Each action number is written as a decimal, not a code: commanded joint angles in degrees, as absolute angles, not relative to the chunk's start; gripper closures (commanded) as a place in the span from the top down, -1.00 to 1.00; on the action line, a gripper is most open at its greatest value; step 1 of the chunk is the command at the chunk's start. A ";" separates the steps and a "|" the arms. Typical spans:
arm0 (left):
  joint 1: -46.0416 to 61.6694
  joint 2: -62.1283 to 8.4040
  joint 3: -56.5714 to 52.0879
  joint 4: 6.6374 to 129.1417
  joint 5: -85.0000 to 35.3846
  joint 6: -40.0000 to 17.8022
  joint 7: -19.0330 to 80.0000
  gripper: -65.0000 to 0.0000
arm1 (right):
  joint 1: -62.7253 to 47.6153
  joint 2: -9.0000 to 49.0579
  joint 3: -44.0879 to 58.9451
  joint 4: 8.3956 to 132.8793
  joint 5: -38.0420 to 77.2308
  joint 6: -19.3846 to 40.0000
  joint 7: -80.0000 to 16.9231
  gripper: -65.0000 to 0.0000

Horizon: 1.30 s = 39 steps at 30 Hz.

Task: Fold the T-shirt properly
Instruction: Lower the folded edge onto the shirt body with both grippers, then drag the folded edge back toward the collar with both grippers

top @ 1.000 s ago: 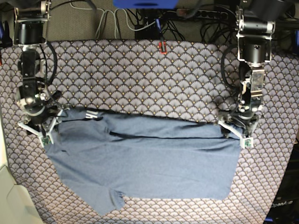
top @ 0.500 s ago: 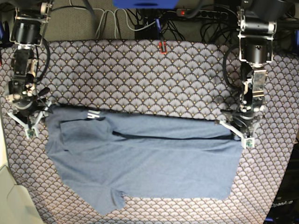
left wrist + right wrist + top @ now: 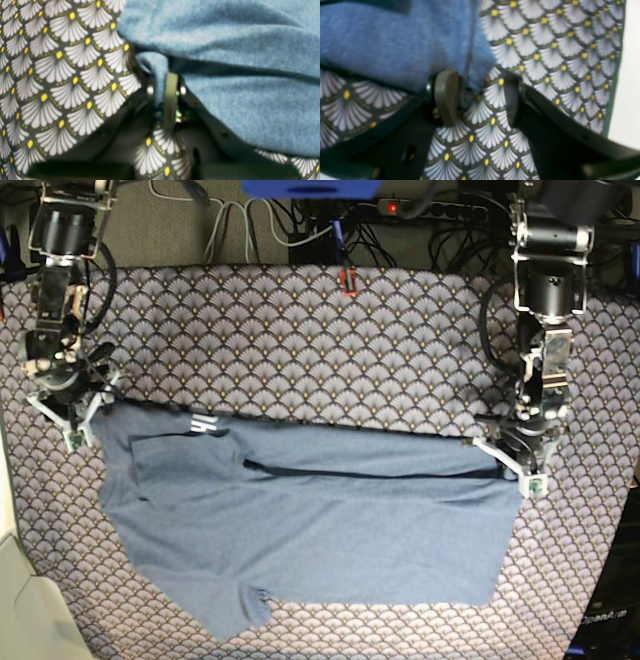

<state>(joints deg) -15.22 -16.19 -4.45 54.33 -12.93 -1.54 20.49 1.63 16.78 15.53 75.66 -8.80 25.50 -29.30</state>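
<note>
The slate-blue T-shirt (image 3: pixel 320 530) lies flat across the near half of the patterned table cover (image 3: pixel 300 340), with a folded-over band along its far edge. On the base view's right, my left gripper (image 3: pixel 512 456) is at the shirt's far right corner. In the left wrist view the left gripper (image 3: pixel 161 83) is shut on a pinch of the shirt's (image 3: pixel 237 100) blue fabric. My right gripper (image 3: pixel 70 412) stands open at the shirt's far left corner. In the right wrist view the right gripper (image 3: pixel 477 85) has the shirt's (image 3: pixel 395 50) edge just at its spread fingertips.
Cables and a power strip (image 3: pixel 400 208) run along the table's far edge, with a small red item (image 3: pixel 348 280) just inside it. A white object (image 3: pixel 18 600) sits off the near left corner. The cover's edge (image 3: pixel 615 75) is close to the right gripper.
The left gripper has closed on the shirt's right corner. The right gripper, open, has moved away from the shirt's left sleeve toward the far left, leaving the cloth lying flat.
</note>
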 commanded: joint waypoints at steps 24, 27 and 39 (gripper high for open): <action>-14.46 -16.92 -4.53 55.52 -12.18 -0.57 20.62 -0.99 | 2.51 14.90 15.52 74.07 -8.66 33.19 -28.62 -0.69; -14.46 -16.92 -4.62 55.52 -12.18 -0.57 20.62 -0.99 | 3.03 15.16 15.52 71.43 -8.66 33.19 -28.18 -1.00; -9.89 -17.27 -4.53 61.23 -12.18 -0.66 20.70 -0.99 | -0.40 15.34 15.87 80.13 -8.66 33.27 -28.53 -1.00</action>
<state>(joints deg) -9.13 -16.51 -4.32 60.66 -12.67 -1.10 19.62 -1.26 14.57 15.70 79.20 -8.82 32.84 -28.95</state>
